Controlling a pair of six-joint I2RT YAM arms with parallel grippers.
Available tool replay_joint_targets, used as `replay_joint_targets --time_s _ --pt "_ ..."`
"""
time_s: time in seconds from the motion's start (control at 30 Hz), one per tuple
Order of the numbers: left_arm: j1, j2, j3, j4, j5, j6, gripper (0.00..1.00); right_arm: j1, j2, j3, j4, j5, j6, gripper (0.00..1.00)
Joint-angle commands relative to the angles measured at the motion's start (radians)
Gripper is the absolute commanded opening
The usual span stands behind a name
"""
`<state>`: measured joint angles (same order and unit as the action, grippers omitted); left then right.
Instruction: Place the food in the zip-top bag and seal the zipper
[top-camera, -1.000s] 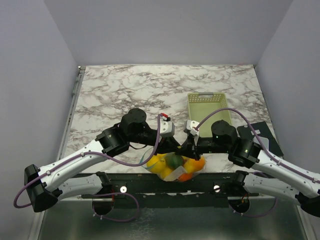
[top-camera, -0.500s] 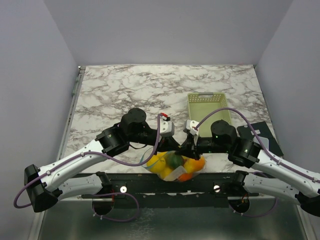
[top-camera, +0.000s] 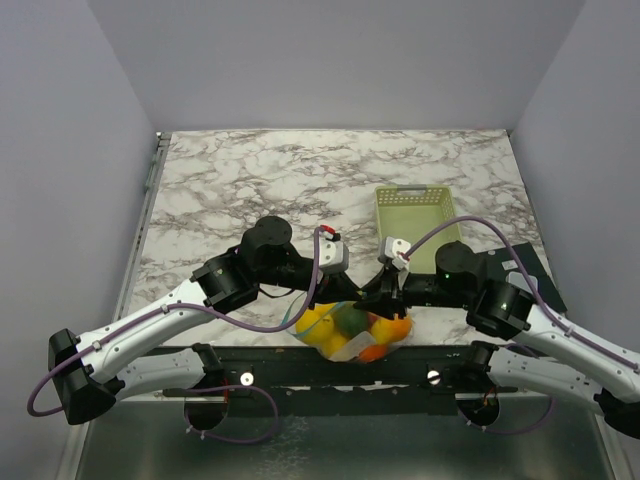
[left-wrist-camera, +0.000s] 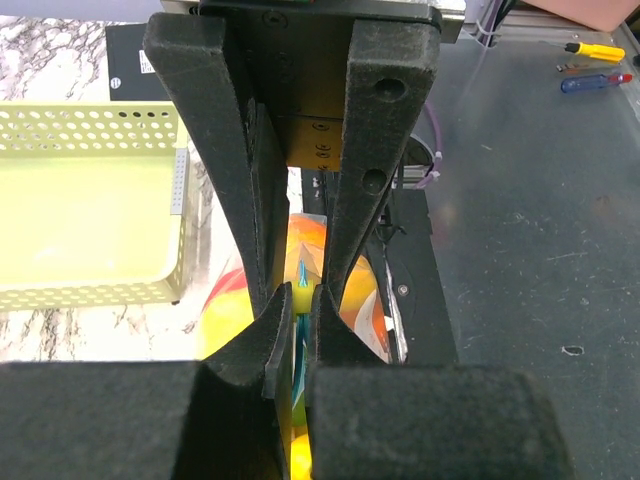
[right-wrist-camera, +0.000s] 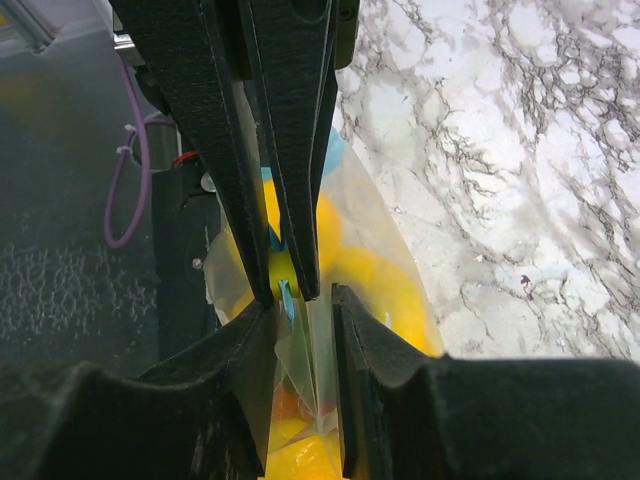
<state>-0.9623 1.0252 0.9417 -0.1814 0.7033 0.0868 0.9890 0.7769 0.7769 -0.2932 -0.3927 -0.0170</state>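
Zip-top bag (top-camera: 352, 338) sits at the near edge of the marble table (top-camera: 250, 180), bulging with glossy yellow and orange food (top-camera: 322, 326). We see the right gripper opening and the left gripper (left-wrist-camera: 300, 300) clenched on its thin blue zipper (right-wrist-camera: 336, 148), with crinkly clear film pinched between black fingers. Farther back stands a perforated yellow-green basket (top-camera: 417, 203).

I see my white-shelled left arm (top-camera: 140, 335) and right arm (top-camera: 570, 340), black round joints, thin purple cables (top-camera: 265, 327); left gripper fingers (left-wrist-camera: 385, 150) matte black, grainy, screw holes.
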Motion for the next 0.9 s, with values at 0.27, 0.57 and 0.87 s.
replay_joint_targets --time_s 0.27,0.57,0.87 --pt "-0.001 -0.023 -0.025 0.096 0.055 -0.059 0.0 0.003 -0.064 -0.042 0.101 0.001 0.001 0.31" --pt "-0.001 -0.031 -0.037 0.131 0.077 -0.081 0.0 0.002 -0.069 -0.049 0.124 0.002 0.006 0.29" --pt "-0.001 -0.028 -0.042 0.133 0.086 -0.083 0.0 0.003 -0.062 -0.047 0.139 0.004 0.004 0.01"
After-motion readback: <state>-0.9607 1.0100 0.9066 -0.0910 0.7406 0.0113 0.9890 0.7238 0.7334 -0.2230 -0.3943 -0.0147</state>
